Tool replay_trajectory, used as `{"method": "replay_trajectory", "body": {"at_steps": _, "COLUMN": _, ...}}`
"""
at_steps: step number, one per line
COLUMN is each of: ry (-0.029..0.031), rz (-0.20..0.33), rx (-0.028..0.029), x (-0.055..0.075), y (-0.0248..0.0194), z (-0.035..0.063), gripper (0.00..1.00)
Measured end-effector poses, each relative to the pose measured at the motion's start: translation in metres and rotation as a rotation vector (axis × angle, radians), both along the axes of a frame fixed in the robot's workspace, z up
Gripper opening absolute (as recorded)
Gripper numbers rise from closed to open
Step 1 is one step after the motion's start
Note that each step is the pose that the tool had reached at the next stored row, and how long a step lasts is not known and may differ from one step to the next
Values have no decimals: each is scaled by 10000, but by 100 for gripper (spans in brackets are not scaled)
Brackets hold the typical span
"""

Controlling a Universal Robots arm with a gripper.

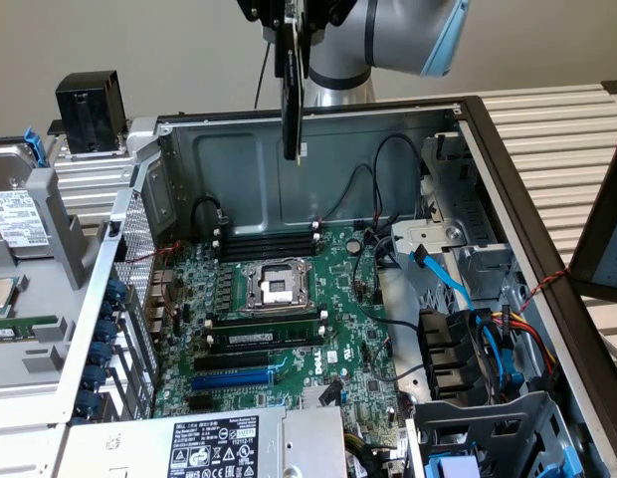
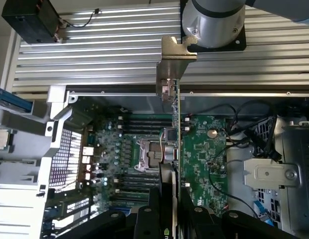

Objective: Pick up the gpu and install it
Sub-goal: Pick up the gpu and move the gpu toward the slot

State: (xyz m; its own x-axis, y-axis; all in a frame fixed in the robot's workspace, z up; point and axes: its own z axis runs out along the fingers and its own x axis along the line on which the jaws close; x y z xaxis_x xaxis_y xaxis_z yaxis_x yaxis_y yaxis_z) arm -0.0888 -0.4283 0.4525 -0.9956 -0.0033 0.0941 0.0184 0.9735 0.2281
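Because the gpu (image 1: pixel 291 100) must presumably seat edge-first, the pincer (image 1: pixel 292 18) clamps its upper edge, so the card hangs upright directly beneath the jaws, well above the motherboard (image 1: pixel 289 329) in the open case (image 1: pixel 229 159).

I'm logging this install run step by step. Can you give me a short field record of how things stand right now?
gripper: gripper shut on the gpu
gpu pose: held edge-on, hanging upright in the air
gpu place: above the open case, over the motherboard, apart from it
bracket: silver bracket at the card's far end from the gripper
install: not yet seated in any slot
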Motion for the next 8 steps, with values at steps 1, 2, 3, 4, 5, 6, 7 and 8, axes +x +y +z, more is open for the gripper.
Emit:
{"method": "replay_trajectory", "body": {"at_steps": 1, "ry": -1, "rz": 0, "rx": -5, "x": 0, "y": 1, "z": 0, "gripper": 27}}
{"method": "replay_trajectory", "body": {"at_steps": 2, "ry": -14, "rz": 24, "rx": -38, "x": 0, "y": 9, "z": -1, "gripper": 27}}
{"method": "replay_trajectory", "body": {"at_steps": 3, "ry": -20, "rz": 182, "rx": -46, "x": 1, "y": 10, "z": -2, "gripper": 27}}
{"method": "replay_trajectory", "body": {"at_steps": 4, "ry": -22, "rz": 371, "rx": -44, "x": 1, "y": 10, "z": -4, "gripper": 27}}
{"method": "replay_trajectory", "body": {"at_steps": 5, "ry": -22, "rz": 533, "rx": -44, "x": 0, "y": 10, "z": -4, "gripper": 27}}
{"method": "replay_trajectory", "body": {"at_steps": 6, "ry": -22, "rz": 730, "rx": -44, "x": 0, "y": 10, "z": -5, "gripper": 27}}
{"method": "replay_trajectory", "body": {"at_steps": 7, "ry": -22, "rz": 904, "rx": -45, "x": 0, "y": 10, "z": -6, "gripper": 27}}
{"method": "replay_trajectory", "body": {"at_steps": 8, "ry": -23, "rz": 1100, "rx": -44, "x": 0, "y": 10, "z": -7, "gripper": 27}}
